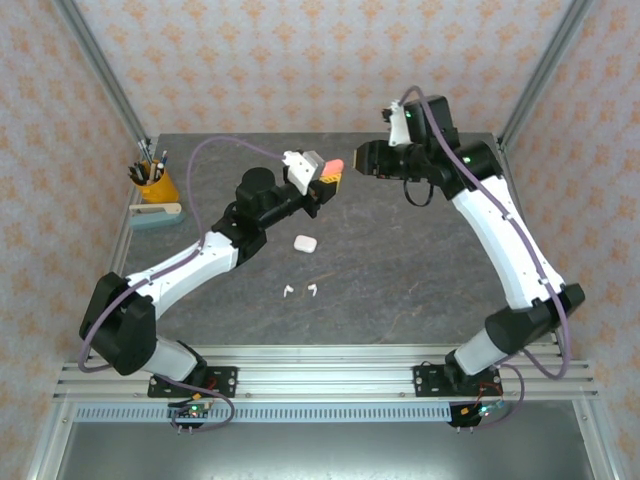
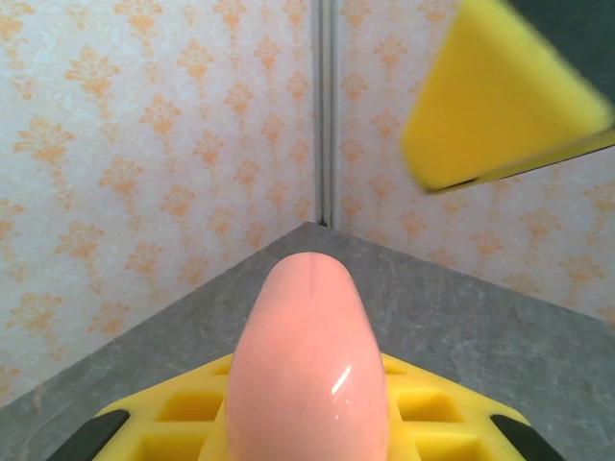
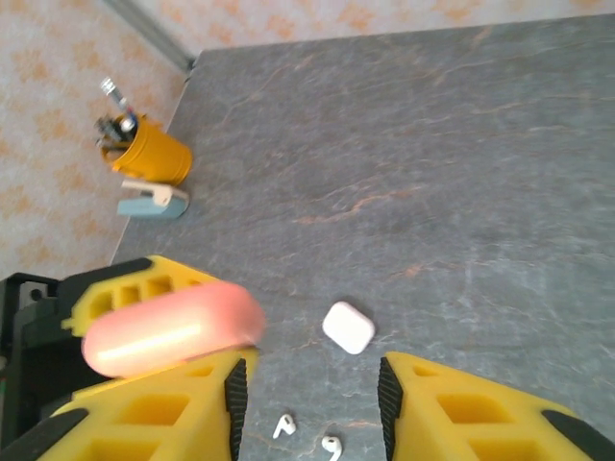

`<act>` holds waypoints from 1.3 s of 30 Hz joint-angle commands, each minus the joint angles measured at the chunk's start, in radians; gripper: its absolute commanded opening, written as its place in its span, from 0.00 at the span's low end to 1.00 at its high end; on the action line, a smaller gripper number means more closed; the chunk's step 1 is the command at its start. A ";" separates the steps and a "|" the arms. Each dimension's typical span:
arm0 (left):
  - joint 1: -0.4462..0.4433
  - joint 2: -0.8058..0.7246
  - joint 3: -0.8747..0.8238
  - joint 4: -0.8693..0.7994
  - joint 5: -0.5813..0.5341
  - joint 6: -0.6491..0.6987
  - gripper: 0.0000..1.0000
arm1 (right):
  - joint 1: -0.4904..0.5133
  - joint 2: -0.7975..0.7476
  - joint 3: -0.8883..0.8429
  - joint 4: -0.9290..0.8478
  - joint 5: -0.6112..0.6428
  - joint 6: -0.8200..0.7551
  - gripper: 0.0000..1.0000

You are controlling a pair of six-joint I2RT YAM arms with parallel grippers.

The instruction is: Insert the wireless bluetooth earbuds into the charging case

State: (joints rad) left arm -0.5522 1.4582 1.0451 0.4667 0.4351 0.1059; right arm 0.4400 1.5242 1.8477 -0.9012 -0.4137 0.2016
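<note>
Coral-pink, glossy rounded plastic object sits clamped in the left tool (image 1: 331, 177), raised above the grey stone-look tabletop (image 1: 400, 260). The right tool (image 3: 307, 394) hovers just beside it, jaws apart and empty. Two tiny white stemmed earbuds (image 3: 283, 425) lie near a small white rounded case (image 3: 348, 327) on the tabletop.

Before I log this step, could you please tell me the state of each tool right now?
Left tool: closed on the pink object.
Right tool: open, holding nothing.
</note>
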 commanded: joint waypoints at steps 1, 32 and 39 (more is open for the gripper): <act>0.007 0.019 0.036 0.039 -0.025 -0.025 0.00 | -0.042 -0.022 -0.089 0.087 0.128 0.097 0.44; 0.007 1.022 1.127 -0.763 0.097 -0.706 0.00 | -0.126 -0.139 -0.567 0.272 0.379 0.250 0.44; 0.023 1.194 1.392 -0.967 0.081 -0.738 0.00 | -0.128 -0.128 -0.584 0.287 0.384 0.261 0.44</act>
State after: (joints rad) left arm -0.5442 2.6263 2.3489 -0.3767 0.4988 -0.5861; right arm 0.3176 1.4014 1.2781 -0.6392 -0.0662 0.4461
